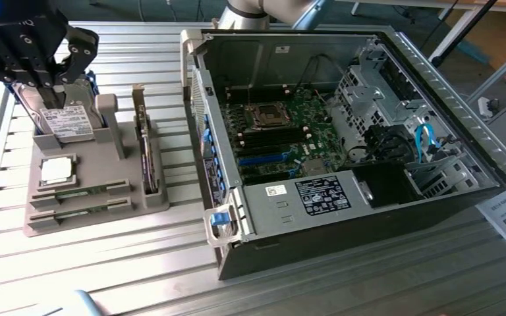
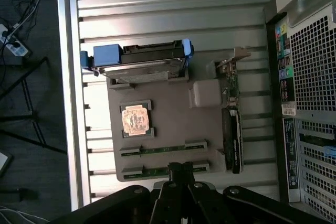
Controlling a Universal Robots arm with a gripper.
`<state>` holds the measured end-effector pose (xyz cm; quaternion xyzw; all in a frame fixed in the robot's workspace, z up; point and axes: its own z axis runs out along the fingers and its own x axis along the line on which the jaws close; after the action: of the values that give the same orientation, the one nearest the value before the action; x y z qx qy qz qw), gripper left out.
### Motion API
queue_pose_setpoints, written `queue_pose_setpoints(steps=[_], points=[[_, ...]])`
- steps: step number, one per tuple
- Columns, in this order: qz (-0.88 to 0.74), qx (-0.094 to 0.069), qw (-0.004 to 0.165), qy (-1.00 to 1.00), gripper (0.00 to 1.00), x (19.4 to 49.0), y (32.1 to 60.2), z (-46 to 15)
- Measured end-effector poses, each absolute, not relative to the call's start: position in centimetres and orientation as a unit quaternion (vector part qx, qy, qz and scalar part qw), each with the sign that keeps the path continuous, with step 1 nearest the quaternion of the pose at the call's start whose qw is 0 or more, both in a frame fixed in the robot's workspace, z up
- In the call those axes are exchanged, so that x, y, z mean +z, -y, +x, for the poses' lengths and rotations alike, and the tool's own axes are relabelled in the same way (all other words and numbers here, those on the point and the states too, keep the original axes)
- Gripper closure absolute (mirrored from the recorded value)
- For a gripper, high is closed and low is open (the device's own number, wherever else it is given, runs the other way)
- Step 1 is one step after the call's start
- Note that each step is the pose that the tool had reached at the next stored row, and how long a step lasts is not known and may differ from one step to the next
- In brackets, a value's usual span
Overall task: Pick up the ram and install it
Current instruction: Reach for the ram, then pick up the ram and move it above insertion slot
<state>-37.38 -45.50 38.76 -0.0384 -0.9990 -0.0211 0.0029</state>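
Gripper (image 2: 181,169) shut and empty, poised above the outermost of two ram (image 2: 149,171) sticks. Both stand on edge in slots of the grey holder (image 2: 168,111). They are thin, rigid green boards.

Judgement: a sound pick means pinching the flat faces squarely at mid-length and lifting straight. The holder looks like matte plastic, the desk (image 2: 157,19) like ribbed metal.
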Motion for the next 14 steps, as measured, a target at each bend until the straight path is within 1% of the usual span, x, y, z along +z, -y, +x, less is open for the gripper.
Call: queue_pose_setpoints(steps=[2, 14], points=[[-0.038, -0.021, 0.003, 0.999, 0.89, 38.76, 45.89, -37.39], [-0.038, -0.021, 0.003, 0.999, 0.89, 38.76, 45.89, -37.39]])
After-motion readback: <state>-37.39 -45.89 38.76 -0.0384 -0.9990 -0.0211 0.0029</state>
